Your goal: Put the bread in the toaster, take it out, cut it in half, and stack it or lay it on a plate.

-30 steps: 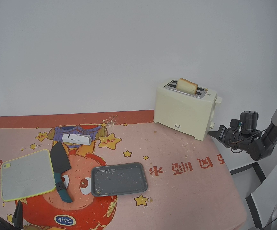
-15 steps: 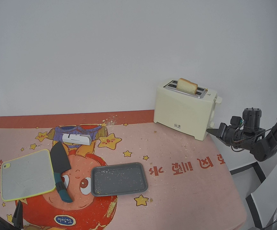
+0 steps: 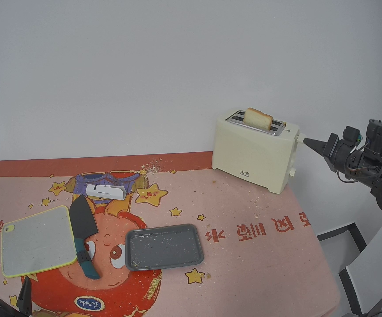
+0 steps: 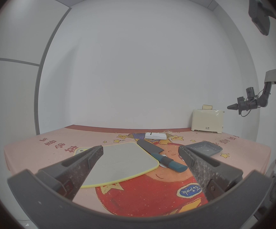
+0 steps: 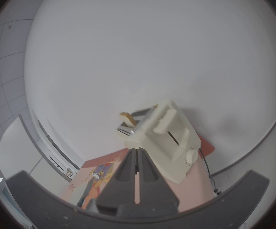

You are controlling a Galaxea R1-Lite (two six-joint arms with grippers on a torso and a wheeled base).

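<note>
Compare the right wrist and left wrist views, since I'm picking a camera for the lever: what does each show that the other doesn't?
Right wrist view: the toaster's lever slot, knob and cord. Left wrist view: the tray and the open left gripper. Shared: the toaster, the bread poking from its top, and the shut right gripper.

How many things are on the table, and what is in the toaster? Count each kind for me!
toaster: 1
bread, sticking up out of the toaster slot: 1
knife: 1
cutting board: 1
grey tray: 1
small white block: 1
Total: 6
</note>
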